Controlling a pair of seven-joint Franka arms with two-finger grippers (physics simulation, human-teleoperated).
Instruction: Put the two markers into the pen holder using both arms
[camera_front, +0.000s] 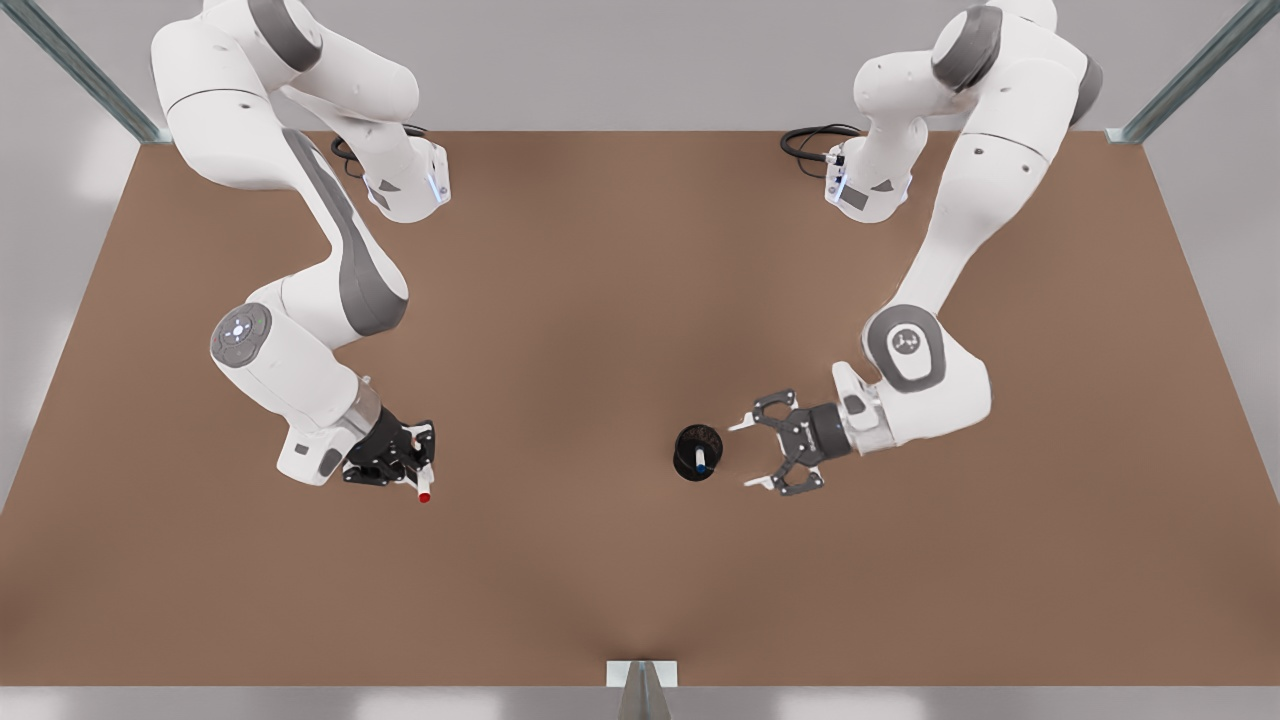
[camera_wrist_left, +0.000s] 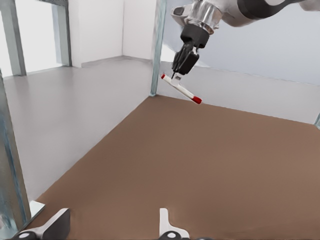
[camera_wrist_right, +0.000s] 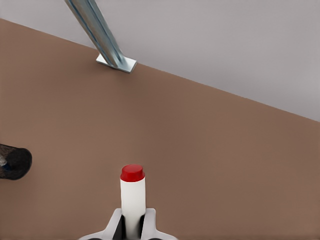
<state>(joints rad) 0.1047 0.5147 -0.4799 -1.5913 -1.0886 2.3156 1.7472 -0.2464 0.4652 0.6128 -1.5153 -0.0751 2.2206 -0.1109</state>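
Now right hand (camera_front: 418, 470) pinches red marker (camera_front: 423, 487); left hand (camera_front: 752, 453) spread (beside pen holder (camera_front: 697, 452)).

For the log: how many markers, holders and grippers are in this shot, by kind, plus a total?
Markers: 2, red marker in the right gripper, blue marker in the holder
Holder: 1
Grippers: 2, the left gripper is open beside the holder
Total: 5
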